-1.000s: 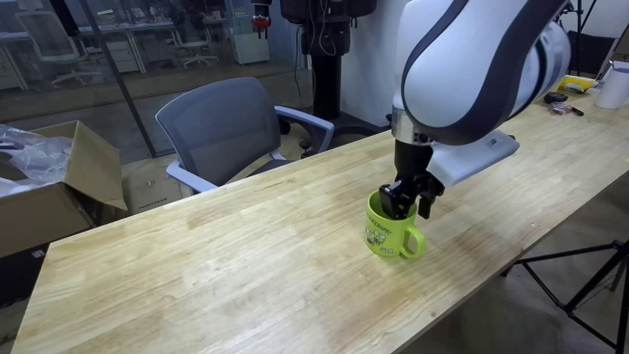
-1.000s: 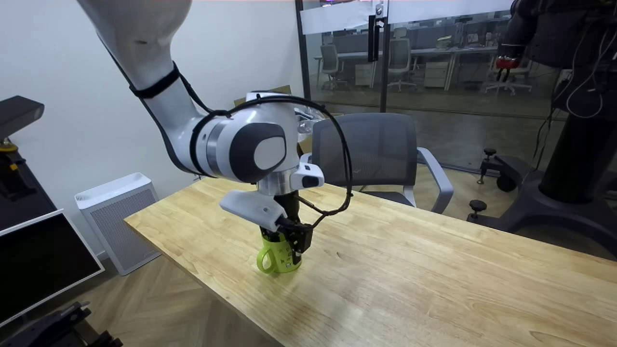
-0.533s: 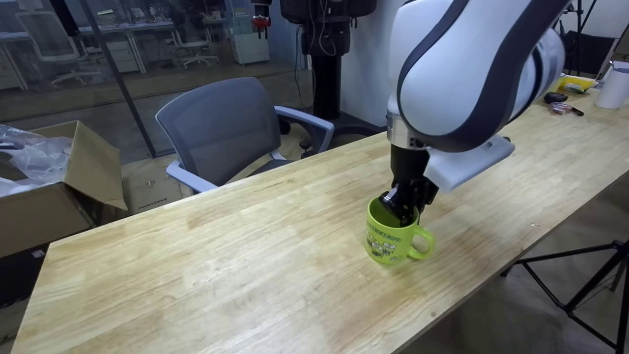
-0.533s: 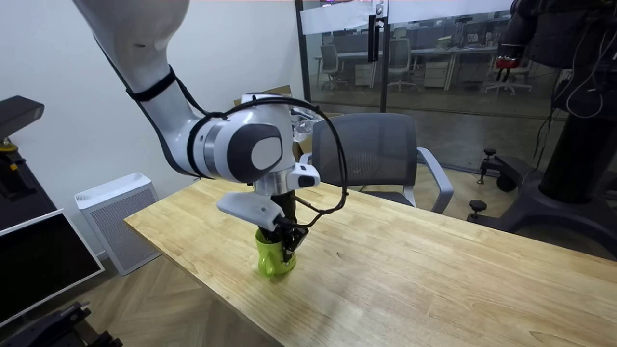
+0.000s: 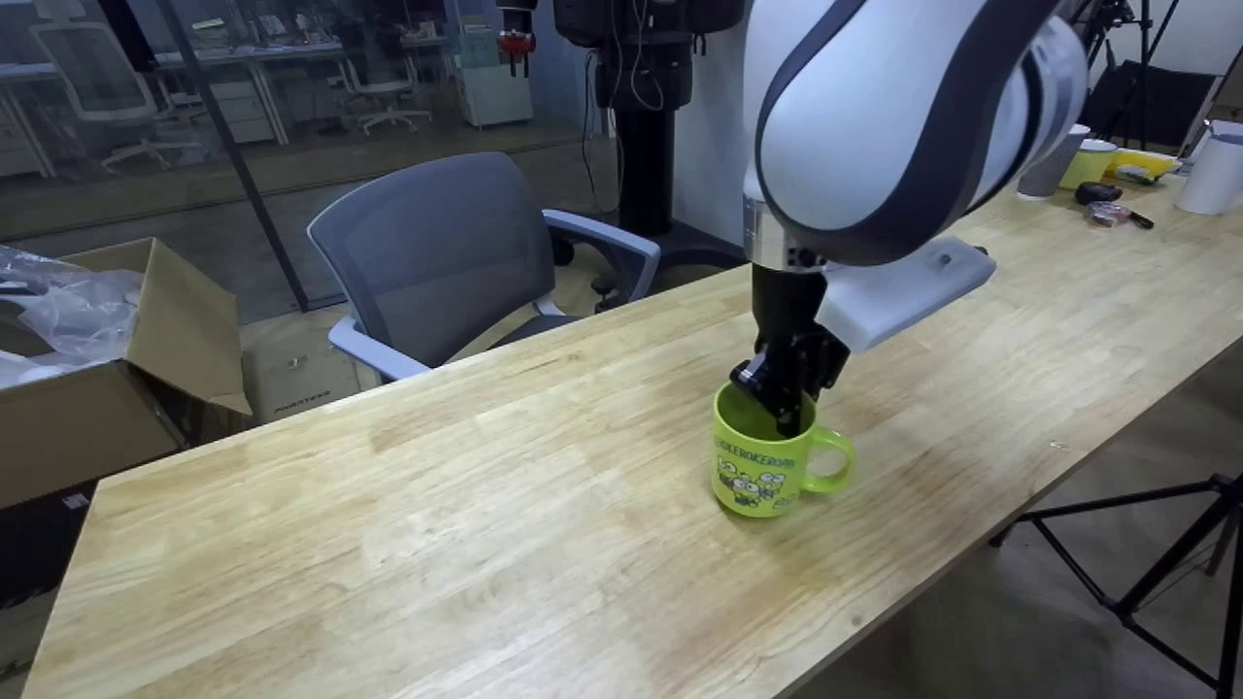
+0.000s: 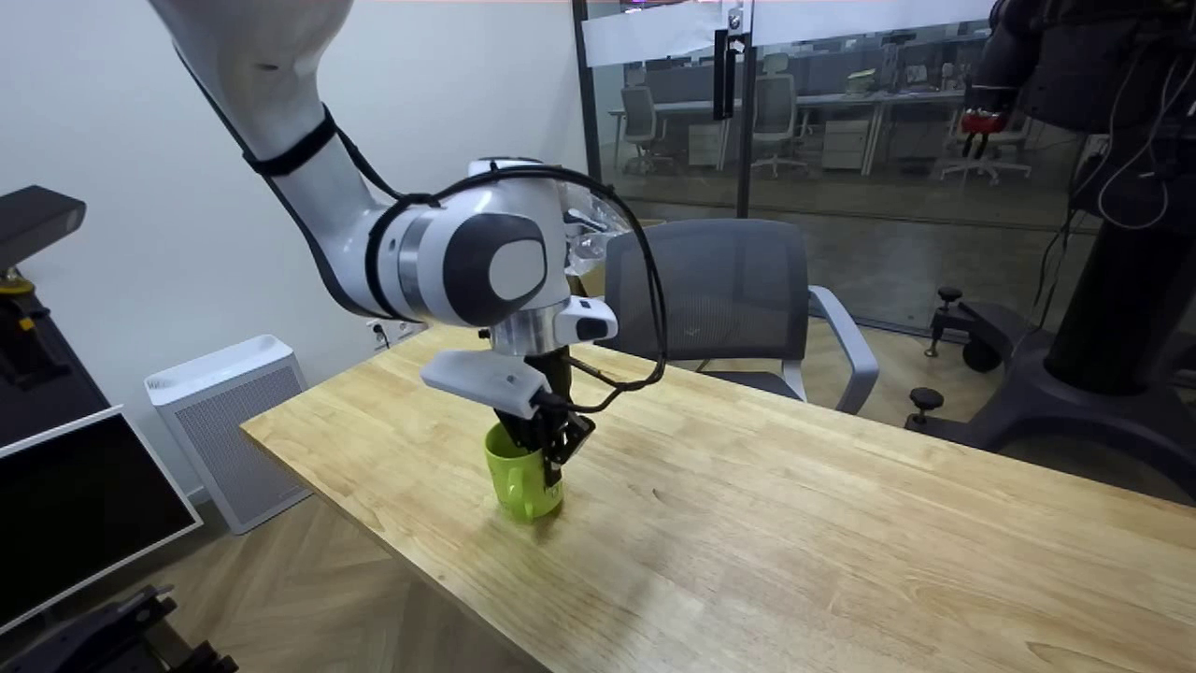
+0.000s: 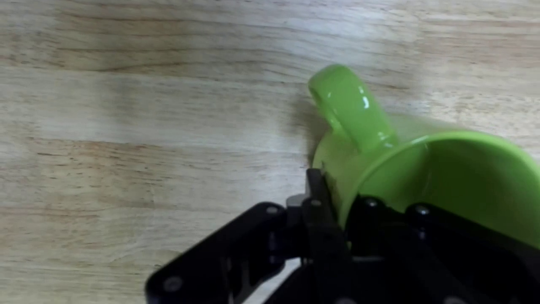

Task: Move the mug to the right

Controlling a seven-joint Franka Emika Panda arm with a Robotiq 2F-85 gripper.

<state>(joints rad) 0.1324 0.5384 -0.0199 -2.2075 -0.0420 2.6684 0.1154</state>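
Note:
The lime-green mug, with cartoon figures on its side, stands near the middle of the wooden table. My gripper is shut on the mug's wall: one finger reaches inside the rim and one stays outside, left of the handle in the wrist view. In an exterior view the mug leans a little, and its base looks slightly raised, though the gap is hard to tell. Its loop handle sticks out to the side, away from the fingers. The outer fingertip is mostly hidden behind the mug in an exterior view.
At the table's far end stand a white cylinder, a grey cup, a yellow-green container and a yellow packet. An office chair is close to the long edge. Past the table end lies an open cardboard box.
The fingers have closed on the mug's wall. The mug has turned, its handle swinging round, and in the last half second mug and gripper have shifted slightly up and left in both exterior views.

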